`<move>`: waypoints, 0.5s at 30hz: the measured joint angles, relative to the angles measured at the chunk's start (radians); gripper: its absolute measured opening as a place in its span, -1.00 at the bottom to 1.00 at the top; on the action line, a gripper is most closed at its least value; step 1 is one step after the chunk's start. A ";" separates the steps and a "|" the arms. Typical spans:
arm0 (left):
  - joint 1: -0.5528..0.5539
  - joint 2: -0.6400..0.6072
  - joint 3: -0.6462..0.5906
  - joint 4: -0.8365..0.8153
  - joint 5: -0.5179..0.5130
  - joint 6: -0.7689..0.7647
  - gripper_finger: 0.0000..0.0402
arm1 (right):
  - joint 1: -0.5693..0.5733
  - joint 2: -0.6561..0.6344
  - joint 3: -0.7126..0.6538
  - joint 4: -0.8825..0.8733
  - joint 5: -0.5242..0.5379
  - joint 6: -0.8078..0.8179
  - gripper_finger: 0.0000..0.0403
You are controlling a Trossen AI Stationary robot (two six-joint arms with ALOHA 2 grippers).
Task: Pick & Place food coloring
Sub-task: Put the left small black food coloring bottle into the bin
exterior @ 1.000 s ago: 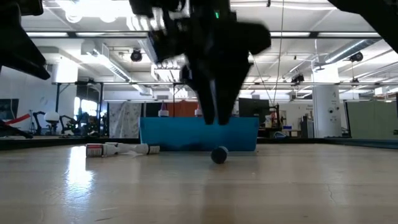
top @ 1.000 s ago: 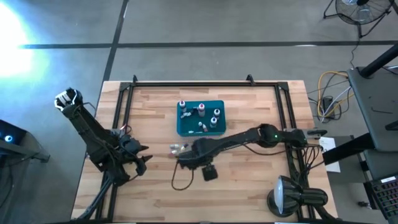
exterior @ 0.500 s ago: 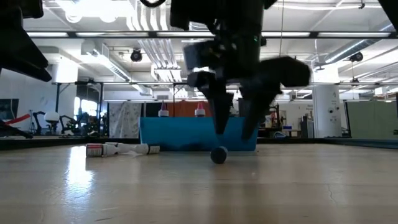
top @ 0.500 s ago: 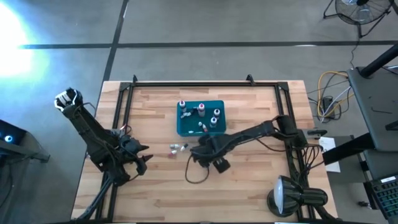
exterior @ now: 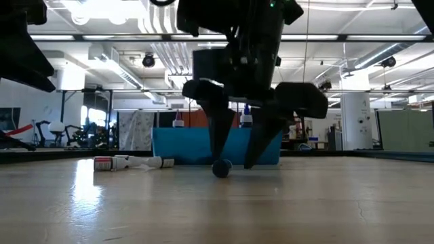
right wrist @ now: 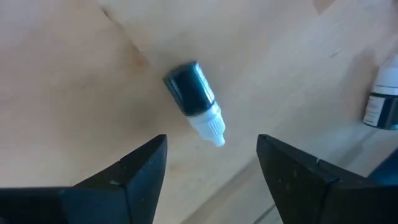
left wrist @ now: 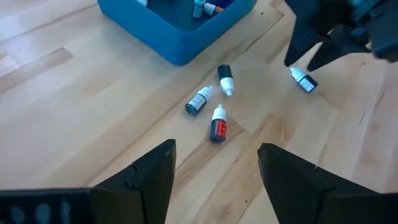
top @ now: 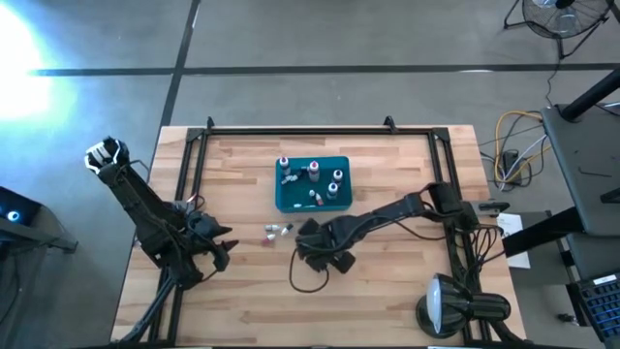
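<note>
Around the middle of the table, a little short of the teal bin [top: 312, 184], the right gripper [right wrist: 211, 163] hangs low over the wood with its fingers spread, holding nothing. Between and just beyond its fingertips lies one dropper bottle [right wrist: 194, 102]: a dark blue-black body with a white ribbed cap, flat on its side, apart from both fingers. In the low view the same bottle [exterior: 221, 168] shows end-on as a small dark disc on the table, framed by the two dark fingers.

A little toward the left arm from there, still on the near side of the bin, three more bottles [left wrist: 213, 107] lie on their sides close together: one teal-bodied, one dark, one red, each with a white cap.

Inside the bin, several bottles stand upright, white with coloured tips.

The left gripper [left wrist: 214, 168] waits off to the bin's left and nearer the front, fingers wide and empty.
</note>
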 joint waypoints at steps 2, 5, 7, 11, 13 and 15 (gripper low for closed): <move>0.000 0.000 0.000 0.001 0.000 -0.010 0.02 | -0.001 0.003 -0.008 0.015 0.000 -0.021 0.19; 0.000 0.000 0.000 0.001 -0.002 -0.028 0.02 | -0.005 0.004 -0.018 0.022 -0.013 -0.033 0.12; 0.000 0.000 0.000 0.002 -0.003 -0.034 0.02 | -0.012 0.004 -0.022 0.023 -0.059 -0.043 0.05; 0.000 0.000 -0.003 0.002 -0.008 -0.045 0.02 | -0.022 0.004 -0.024 0.059 -0.077 -0.059 -0.09; 0.000 0.000 -0.008 0.004 -0.010 -0.055 0.02 | -0.024 0.004 -0.027 0.074 -0.079 -0.060 -0.15; 0.000 0.000 -0.013 0.004 -0.010 -0.064 0.02 | -0.026 0.004 -0.031 0.075 -0.082 -0.060 -0.20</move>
